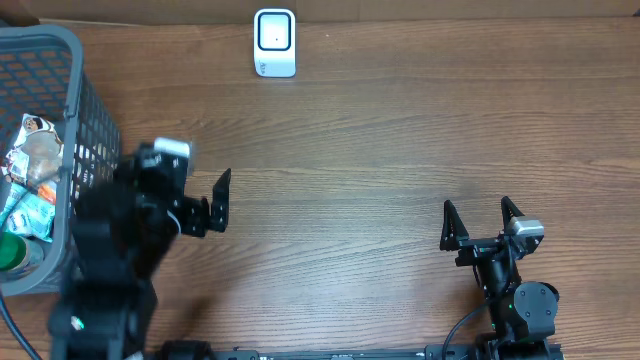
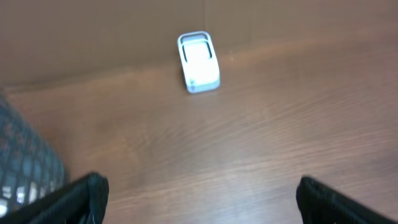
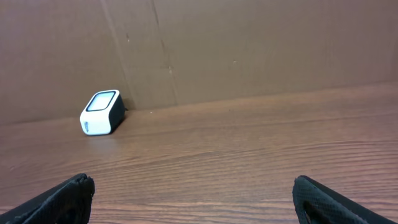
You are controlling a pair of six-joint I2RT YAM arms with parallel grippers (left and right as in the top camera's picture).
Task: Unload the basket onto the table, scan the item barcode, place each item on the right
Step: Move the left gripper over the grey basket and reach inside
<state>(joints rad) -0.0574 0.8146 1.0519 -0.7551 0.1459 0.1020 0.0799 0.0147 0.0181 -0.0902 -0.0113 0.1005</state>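
Observation:
The white scanner [image 1: 274, 42] stands at the table's far edge and also shows as the scanner [image 2: 199, 62] and the scanner [image 3: 101, 112] in both wrist views. Items [image 1: 28, 170], crumpled packets, lie inside the grey basket [image 1: 62, 45] at the left; no barcode shows. My left gripper [image 1: 208, 205] hovers just right of the basket, open and empty, its fingers [image 2: 81, 199] wide apart over bare wood. My right gripper [image 1: 477, 208] is near the front right, open with nothing between its fingers [image 3: 329, 199].
A brown cardboard wall [image 3: 249, 43] runs behind the scanner. The basket's mesh side [image 2: 25, 168] sits at the left wrist view's lower left. A green object [image 1: 12, 252] lies in the basket's near corner.

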